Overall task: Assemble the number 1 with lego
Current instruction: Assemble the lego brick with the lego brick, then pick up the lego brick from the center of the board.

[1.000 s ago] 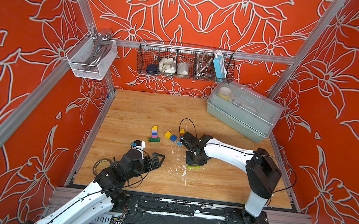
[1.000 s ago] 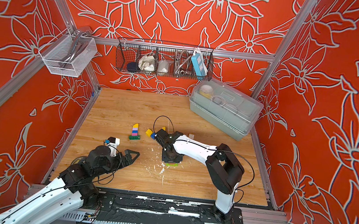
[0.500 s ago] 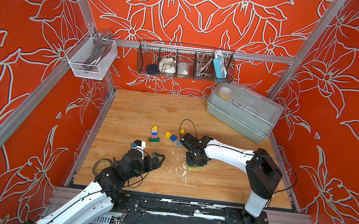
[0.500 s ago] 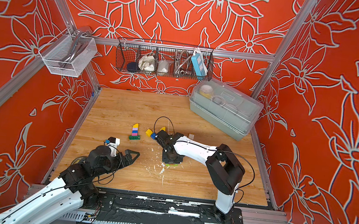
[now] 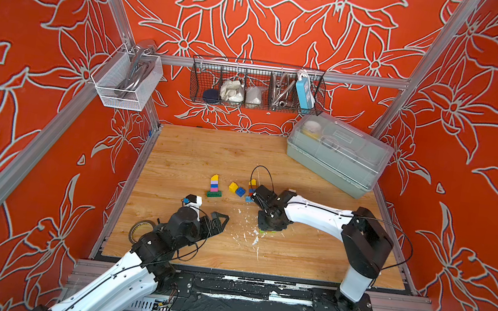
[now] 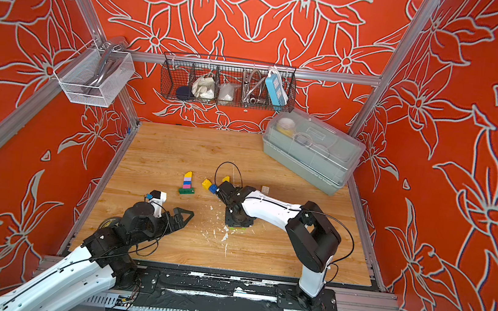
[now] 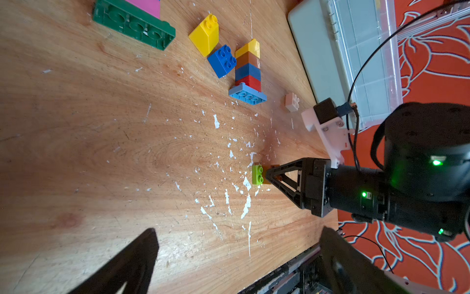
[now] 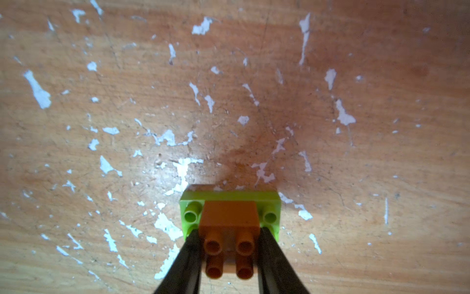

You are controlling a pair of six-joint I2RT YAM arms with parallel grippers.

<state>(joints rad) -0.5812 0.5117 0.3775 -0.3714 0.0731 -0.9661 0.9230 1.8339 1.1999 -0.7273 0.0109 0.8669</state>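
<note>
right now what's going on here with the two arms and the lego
The right arm's jaws are closed on a brown brick sitting on a lime flat brick on the wooden table, apparently starting a new stack. The left arm hovers nearby with its jaws open and empty. Two multicoloured stacks lie on the table, one on a dark green base, one on a light blue base, with a loose yellow brick and blue brick between them.

Wire basket (image 5: pixel 257 87), lidded plastic box (image 5: pixel 336 160), tape roll (image 5: pixel 136 228)
</note>
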